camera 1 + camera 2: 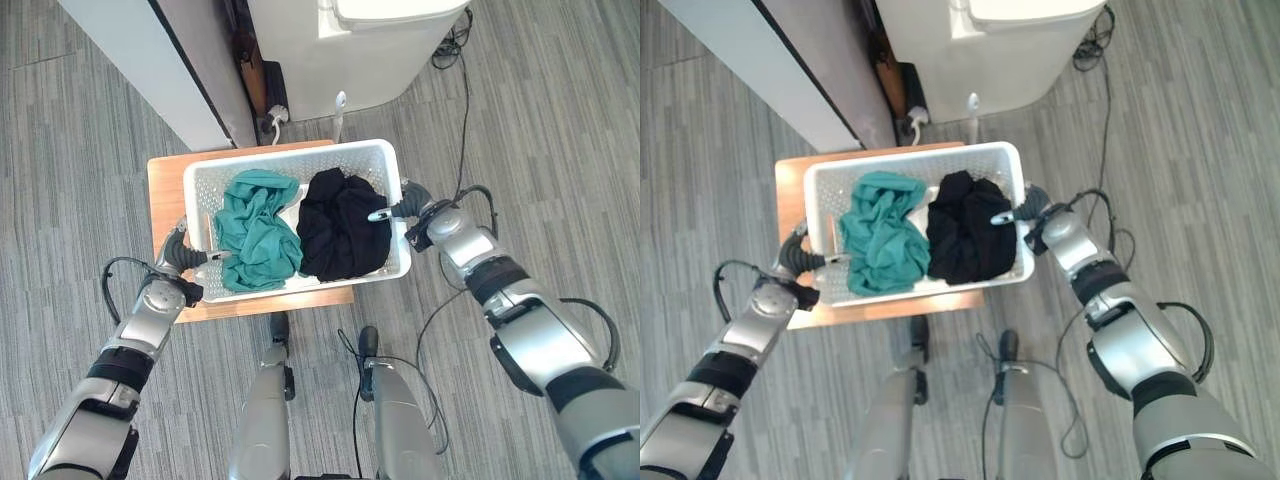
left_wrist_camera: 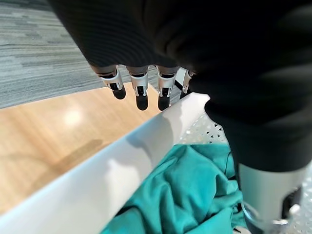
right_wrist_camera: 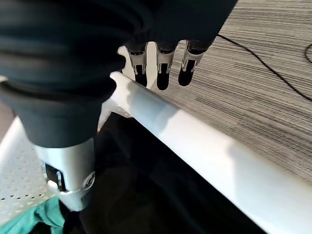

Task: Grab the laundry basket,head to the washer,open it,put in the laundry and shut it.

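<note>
White perforated plastic is what I have in front of me: the laundry basket [image 1: 296,161] sits on a small wooden table [image 1: 163,180] on the grey striped floor [image 1: 70,150], with a teal garment [image 1: 255,232] in its left half and a black garment [image 1: 342,225] in its right. My left hand [image 1: 188,256] straddles the basket's left rim, fingers [image 2: 141,91] curled down outside and thumb inside beside the teal cloth. My right hand [image 1: 408,207] straddles the right rim the same way, fingers [image 3: 164,68] outside, thumb inside over the black cloth. Beyond the table stands a white appliance [image 1: 345,45], next to a pale panel [image 1: 150,60].
</note>
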Motion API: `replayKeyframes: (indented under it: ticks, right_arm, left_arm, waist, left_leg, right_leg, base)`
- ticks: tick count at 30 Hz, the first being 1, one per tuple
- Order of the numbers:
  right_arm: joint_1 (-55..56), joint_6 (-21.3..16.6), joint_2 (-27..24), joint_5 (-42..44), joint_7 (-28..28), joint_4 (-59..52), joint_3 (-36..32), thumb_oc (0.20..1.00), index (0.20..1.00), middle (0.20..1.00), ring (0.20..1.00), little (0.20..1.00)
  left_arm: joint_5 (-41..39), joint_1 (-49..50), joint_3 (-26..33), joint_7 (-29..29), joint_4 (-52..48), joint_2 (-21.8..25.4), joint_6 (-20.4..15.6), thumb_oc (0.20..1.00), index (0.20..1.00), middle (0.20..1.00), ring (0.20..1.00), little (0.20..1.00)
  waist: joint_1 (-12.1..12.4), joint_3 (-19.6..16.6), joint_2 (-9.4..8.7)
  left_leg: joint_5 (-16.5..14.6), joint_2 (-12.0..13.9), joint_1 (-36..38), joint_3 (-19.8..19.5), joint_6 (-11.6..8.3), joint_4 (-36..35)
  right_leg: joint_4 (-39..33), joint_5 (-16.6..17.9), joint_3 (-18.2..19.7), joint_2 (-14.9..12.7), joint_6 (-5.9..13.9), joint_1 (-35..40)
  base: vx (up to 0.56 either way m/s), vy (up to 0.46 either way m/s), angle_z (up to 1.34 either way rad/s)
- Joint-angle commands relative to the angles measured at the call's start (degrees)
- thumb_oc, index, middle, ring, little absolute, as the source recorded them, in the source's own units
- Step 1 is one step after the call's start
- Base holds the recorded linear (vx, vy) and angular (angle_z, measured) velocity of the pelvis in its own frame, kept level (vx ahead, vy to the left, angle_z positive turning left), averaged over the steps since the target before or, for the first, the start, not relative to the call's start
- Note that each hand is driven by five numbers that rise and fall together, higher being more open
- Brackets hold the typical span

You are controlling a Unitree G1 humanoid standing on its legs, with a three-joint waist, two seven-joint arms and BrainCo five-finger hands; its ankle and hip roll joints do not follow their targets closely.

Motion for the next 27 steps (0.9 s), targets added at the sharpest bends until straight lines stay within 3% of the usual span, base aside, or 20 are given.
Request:
replayKeyframes:
  ticks: [1, 15, 23, 24, 26, 27]
  right_arm:
    - [-3.4, -1.2, -2.3, 0.0, -0.2, -2.1, 1.3, 1.000, 1.000, 1.000, 1.000, 1.000]
    - [-5.0, -0.9, 0.5, 2.4, -0.3, 0.0, 5.1, 1.000, 1.000, 1.000, 1.000, 1.000]
    - [-3.6, -2.4, 2.9, 5.6, -1.5, 1.8, 4.7, 1.000, 1.000, 1.000, 1.000, 1.000]
    - [-3.7, -2.6, 3.4, 5.9, -1.7, 2.3, 4.6, 1.000, 1.000, 1.000, 1.000, 1.000]
    - [-3.3, -2.7, 4.8, 6.6, -2.1, 2.3, 4.8, 0.200, 0.200, 0.200, 0.200, 0.200]
    - [-3.3, -2.7, 4.8, 6.6, -2.1, 2.3, 4.7, 0.200, 0.200, 0.200, 0.200, 0.200]
  left_arm:
    - [2.0, -4.8, -1.6, 1.1, 3.0, -1.4, -0.5, 1.000, 1.000, 1.000, 1.000, 1.000]
    - [-4.1, -15.4, -9.7, 1.9, 19.5, -8.3, -1.6, 1.000, 1.000, 1.000, 1.000, 1.000]
    - [-12.2, -13.6, -9.5, 0.5, 11.7, -8.9, -3.8, 1.000, 1.000, 1.000, 1.000, 1.000]
    - [-12.8, -13.8, -9.7, 0.2, 12.2, -9.3, -3.8, 0.523, 0.523, 0.523, 0.523, 0.523]
    - [-14.3, -14.3, -10.2, 0.2, 13.3, -10.1, -3.9, 0.200, 0.200, 0.200, 0.200, 0.200]
    - [-14.3, -14.3, -10.2, 0.2, 13.3, -10.1, -3.9, 0.200, 0.200, 0.200, 0.200, 0.200]
  waist:
    - [-0.4, -0.9, 0.10]
    - [-2.0, 0.4, -0.39]
    - [-1.6, 0.7, 0.06]
    - [-1.6, 0.6, 0.11]
    - [-1.6, 0.4, 0.27]
    - [-1.6, 0.4, 0.27]
  left_leg:
    - [-10.0, 1.3, -2.7, -4.8, -0.19, 9.4]
    - [-9.0, 1.0, -3.9, -4.9, -0.18, 9.0]
    - [-8.7, 0.8, -4.3, -5.1, -0.14, 9.0]
    - [-8.6, 0.8, -4.4, -5.1, -0.12, 8.9]
    - [-8.4, 0.6, -4.4, -5.2, -0.11, 8.4]
    - [-8.4, 0.6, -4.4, -5.2, -0.11, 8.4]
  right_leg:
    - [-7.3, 7.9, -1.2, -2.5, 0.89, -0.8]
    - [-7.5, 8.3, -1.0, -2.4, 0.76, -2.1]
    - [-7.8, 8.6, -1.2, -2.5, 0.63, -2.3]
    - [-7.9, 8.7, -1.2, -2.5, 0.64, -2.3]
    - [-7.9, 8.8, -1.2, -2.5, 0.62, -2.4]
    - [-7.9, 8.8, -1.2, -2.6, 0.62, -2.4]
  base:
    - [0.00, 0.003, -0.10]
    - [0.00, 0.001, -0.02]
    - [0.00, 0.000, 0.00]
    - [0.00, 0.000, 0.00]
    - [0.00, 0.000, 0.00]
    - [0.00, 0.000, 0.00]
